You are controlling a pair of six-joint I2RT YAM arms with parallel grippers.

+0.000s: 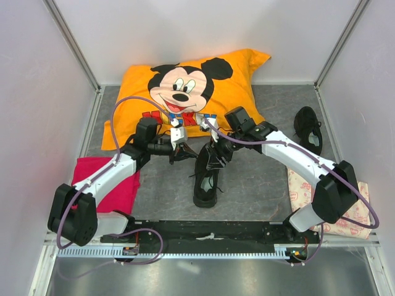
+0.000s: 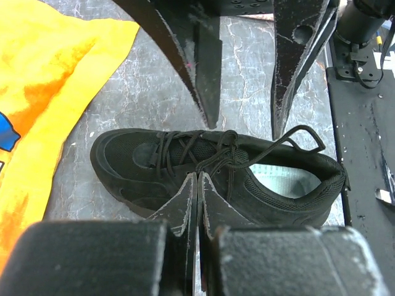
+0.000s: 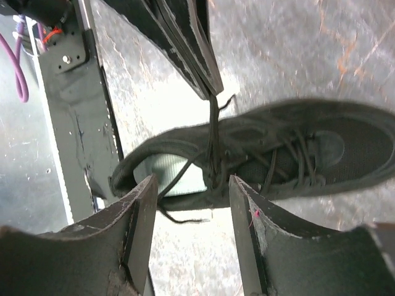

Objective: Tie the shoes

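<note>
One black shoe (image 1: pixel 205 185) lies in the middle of the grey mat, toe toward the pillow, pale insole (image 2: pixel 281 179) showing. My left gripper (image 2: pixel 197 176) hangs over its laced part, shut on a strand of black lace (image 3: pixel 213 123) that runs taut from its tips down to the shoe (image 3: pixel 296 154). My right gripper (image 3: pixel 192 180) stands open just beside it, nothing between its fingers (image 2: pixel 207 80), with the shoe (image 2: pixel 185 163) below. In the top view both the left gripper (image 1: pixel 179 150) and the right gripper (image 1: pixel 216 153) meet over the shoe's front. A second black shoe (image 1: pixel 308 128) lies far right.
An orange Mickey Mouse pillow (image 1: pixel 185 92) fills the back of the mat, close behind the grippers. A red cloth (image 1: pixel 108 179) lies under the left arm, a pale printed cloth (image 1: pixel 305 191) under the right arm. The black base rail (image 1: pixel 203 231) runs along the near edge.
</note>
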